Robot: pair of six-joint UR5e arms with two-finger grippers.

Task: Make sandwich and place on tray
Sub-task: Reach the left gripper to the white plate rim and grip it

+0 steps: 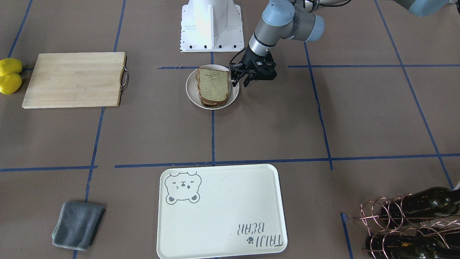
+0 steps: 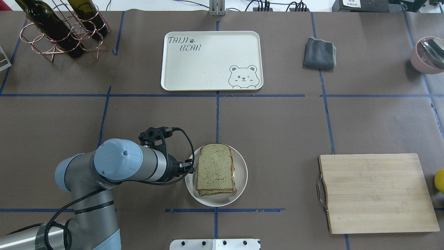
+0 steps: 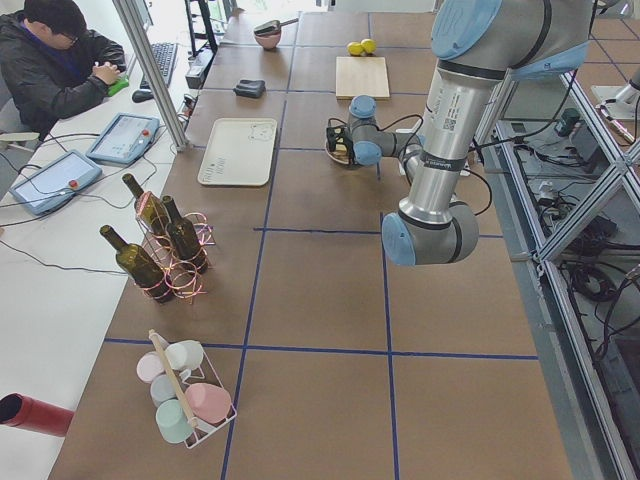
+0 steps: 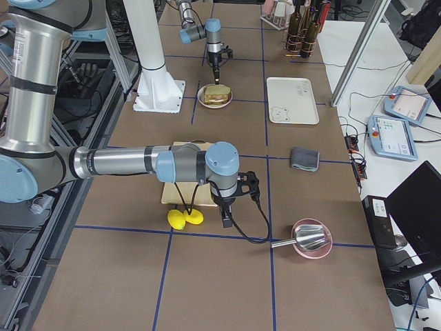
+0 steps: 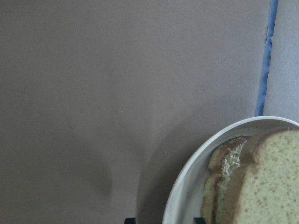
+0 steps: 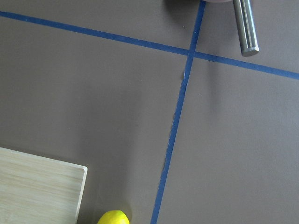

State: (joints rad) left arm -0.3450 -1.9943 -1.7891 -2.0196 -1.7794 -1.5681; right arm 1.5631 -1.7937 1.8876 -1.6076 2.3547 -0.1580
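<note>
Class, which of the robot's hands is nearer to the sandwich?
Left. The left hand is beside the sandwich at the plate rim; the right hand is far off, by the lemons.

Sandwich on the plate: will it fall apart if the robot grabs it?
Probably, unless gripped through every layer: the sandwich is loose stacked slices, slightly offset. It may squash, since the bread looks soft. Pushed, it might slide on the smooth plate.

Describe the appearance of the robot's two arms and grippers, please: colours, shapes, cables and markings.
Both arms, the left arm and the right arm, are round silver-grey tubes with light blue joint caps. The left gripper is black with two fingers, and a black cable loops from its wrist. The left arm bears a small black-and-white label. The right gripper is also black.
</note>
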